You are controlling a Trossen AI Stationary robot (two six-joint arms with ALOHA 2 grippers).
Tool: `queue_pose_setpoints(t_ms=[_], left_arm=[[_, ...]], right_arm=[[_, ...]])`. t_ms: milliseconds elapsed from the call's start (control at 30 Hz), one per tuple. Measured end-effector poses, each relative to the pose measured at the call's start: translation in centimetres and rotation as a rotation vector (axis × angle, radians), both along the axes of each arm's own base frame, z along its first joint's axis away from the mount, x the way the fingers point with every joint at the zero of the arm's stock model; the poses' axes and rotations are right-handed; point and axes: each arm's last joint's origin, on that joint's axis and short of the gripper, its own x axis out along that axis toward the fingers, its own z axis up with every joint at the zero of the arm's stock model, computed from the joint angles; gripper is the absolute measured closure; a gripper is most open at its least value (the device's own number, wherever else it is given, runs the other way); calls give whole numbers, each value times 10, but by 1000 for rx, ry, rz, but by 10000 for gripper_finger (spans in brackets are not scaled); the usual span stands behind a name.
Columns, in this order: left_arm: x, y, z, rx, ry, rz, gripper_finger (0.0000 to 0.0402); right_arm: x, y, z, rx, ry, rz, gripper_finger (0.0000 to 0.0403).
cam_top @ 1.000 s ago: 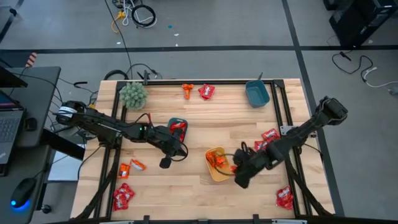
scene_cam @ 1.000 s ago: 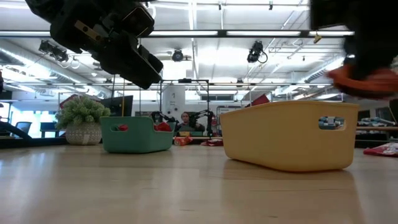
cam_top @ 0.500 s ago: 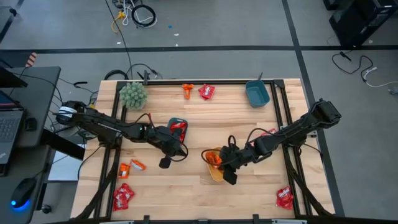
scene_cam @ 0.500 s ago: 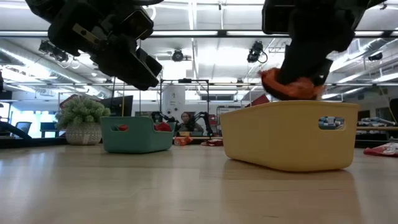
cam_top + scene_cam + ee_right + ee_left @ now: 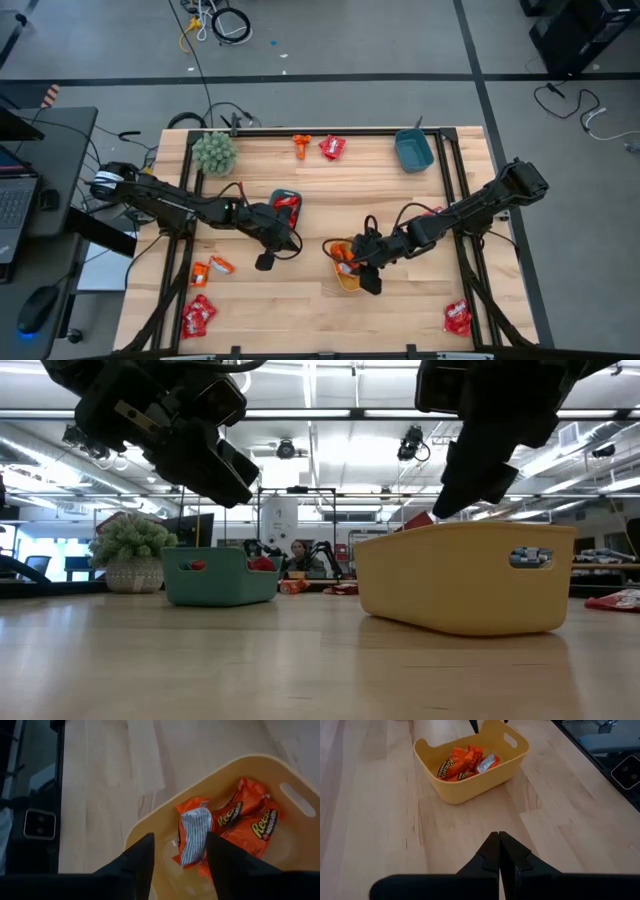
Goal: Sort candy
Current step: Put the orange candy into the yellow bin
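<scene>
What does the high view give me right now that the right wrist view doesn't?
Only the high view shows the left gripper waiting beside the teal tray, the blue tray, the green plant and loose red candies still on the table. Only the right wrist view shows the right gripper open, empty, above the pile. Both show orange candies in the yellow tray.

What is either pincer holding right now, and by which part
Nothing. The right pincer is open over the yellow tray, orange candy lying loose below. The left pincer is shut on nothing.
</scene>
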Motion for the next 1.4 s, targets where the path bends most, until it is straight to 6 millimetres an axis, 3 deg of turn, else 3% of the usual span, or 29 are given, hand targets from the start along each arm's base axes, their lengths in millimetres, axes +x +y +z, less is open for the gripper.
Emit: queue_pose_setpoints(t_ms=[133, 300, 367, 533, 700, 900, 1067, 1233, 1400], left_arm=[[0, 0, 0, 1, 6, 0, 401], [-1, 0, -1, 1, 11, 0, 401], [-1, 0, -1, 1, 11, 0, 401], [-2, 0, -2, 4, 34, 0, 401], [-2, 0, -3, 6, 53, 0, 401], [-3, 0, -2, 8, 102, 6, 401], [-1, 1, 3, 30, 144, 26, 401], [-1, 1, 8, 47, 222, 35, 401], [-7, 2, 12, 24, 381, 105, 401]], right_arm=[[-2, -3, -3, -57, 30, 27, 266], [5, -30, -4, -148, 27, -70, 371], [8, -38, -3, -178, 9, -59, 393], [14, -55, -2, -150, -5, -15, 390], [15, -59, -4, -120, 1, 34, 400], [29, -58, -29, -89, 23, 72, 402], [38, -69, -42, -133, 16, -13, 402], [40, -82, -39, -207, -3, -128, 402], [38, -87, -15, -265, -105, -85, 400]])
